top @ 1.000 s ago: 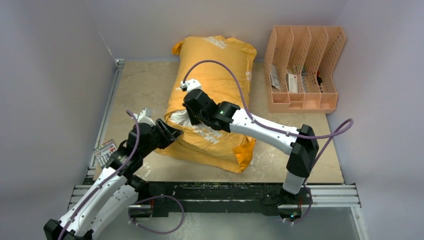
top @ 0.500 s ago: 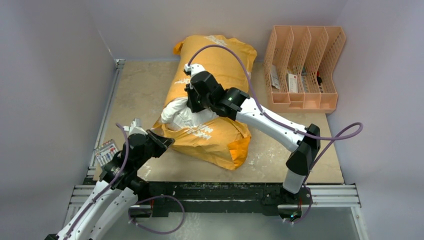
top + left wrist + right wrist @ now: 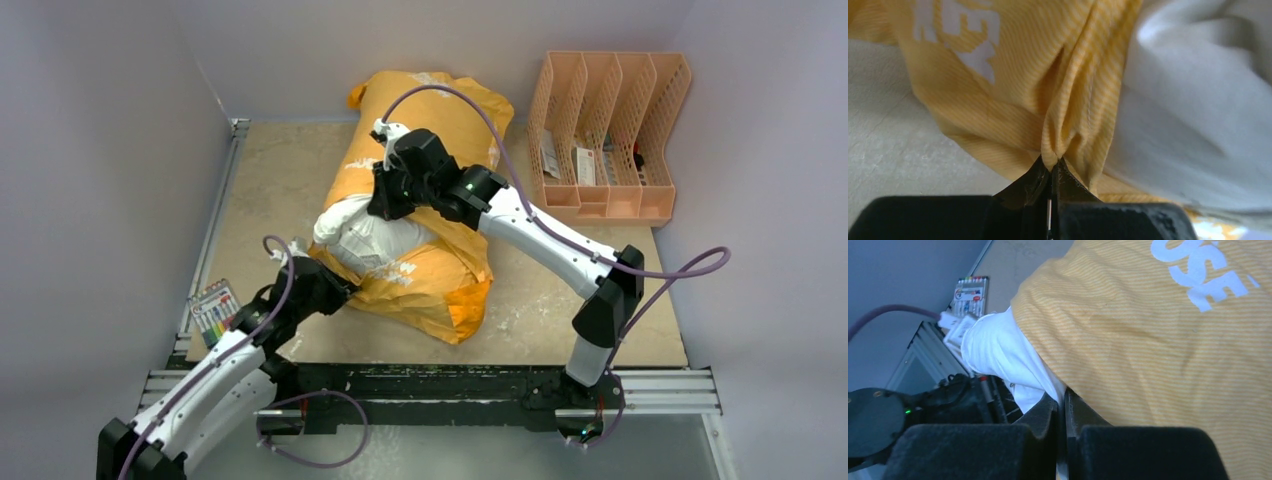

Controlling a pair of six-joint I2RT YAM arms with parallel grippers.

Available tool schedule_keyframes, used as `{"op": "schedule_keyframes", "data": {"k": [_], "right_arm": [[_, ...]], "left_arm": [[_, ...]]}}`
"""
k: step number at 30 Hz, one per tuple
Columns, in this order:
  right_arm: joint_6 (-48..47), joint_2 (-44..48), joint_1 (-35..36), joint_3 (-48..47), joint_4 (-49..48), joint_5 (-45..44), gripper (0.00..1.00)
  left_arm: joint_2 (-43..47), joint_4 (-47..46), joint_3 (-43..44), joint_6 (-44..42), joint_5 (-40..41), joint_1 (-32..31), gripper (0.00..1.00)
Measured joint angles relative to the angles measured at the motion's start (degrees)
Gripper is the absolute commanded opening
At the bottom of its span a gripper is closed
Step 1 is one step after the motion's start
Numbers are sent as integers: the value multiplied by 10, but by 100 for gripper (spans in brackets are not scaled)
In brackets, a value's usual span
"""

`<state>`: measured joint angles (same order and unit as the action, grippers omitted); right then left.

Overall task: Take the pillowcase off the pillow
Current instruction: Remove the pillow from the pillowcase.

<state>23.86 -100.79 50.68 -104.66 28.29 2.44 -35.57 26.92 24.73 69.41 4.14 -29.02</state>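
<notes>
Orange-yellow striped cloth of the pillowcase [image 3: 430, 275] is shown in the top view lying lengthwise up the middle of the table [image 3: 290, 170], with its far end near the back wall and its open end toward the lower left of the frame. The white pillow [image 3: 362, 235] bulges out of that opening at left of centre.

The left gripper [image 3: 333, 290] is seen in its wrist view closed tight on a pinched fold of the orange hem, with white filling exposed just to the right of the fold. The right gripper [image 3: 388, 203] is closed narrowly at the seam where white meets orange; white cloth appears to be the material caught, although the contact itself is partly hidden by the fingers.

Compared with one second earlier, the left gripper has been drawn toward the lower part and the right gripper toward the upper part of the frame. The white patch has grown from a small sliver to a rounded bulge, and the near end of the cover has bunched.

The opposing pull is judged to be working, but most of the pillow is enclosed; removal is at an early stage.

A peach organiser [image 3: 610, 140] stands at upper right and a marker pack [image 3: 212, 308] lies at the left edge, both apart from the cloth.
</notes>
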Motion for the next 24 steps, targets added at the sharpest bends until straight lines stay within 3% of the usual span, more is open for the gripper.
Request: {"op": "schedule_keyframes", "data": {"k": [4, 10, 17, 24], "right_arm": [[11, 0, -2, 20, -13, 36, 0], [10, 0, -2, 18, -12, 43, 0], [18, 3, -5, 30, -20, 47, 0], [32, 3, -13, 30, -21, 62, 0]], "left_arm": [[-60, -81, -50, -2, -16, -5, 0], [-81, -199, -117, 10, -12, -47, 0], [-114, -289, -153, 45, 67, -138, 0], [-166, -327, -161, 63, 150, -183, 0]]}}
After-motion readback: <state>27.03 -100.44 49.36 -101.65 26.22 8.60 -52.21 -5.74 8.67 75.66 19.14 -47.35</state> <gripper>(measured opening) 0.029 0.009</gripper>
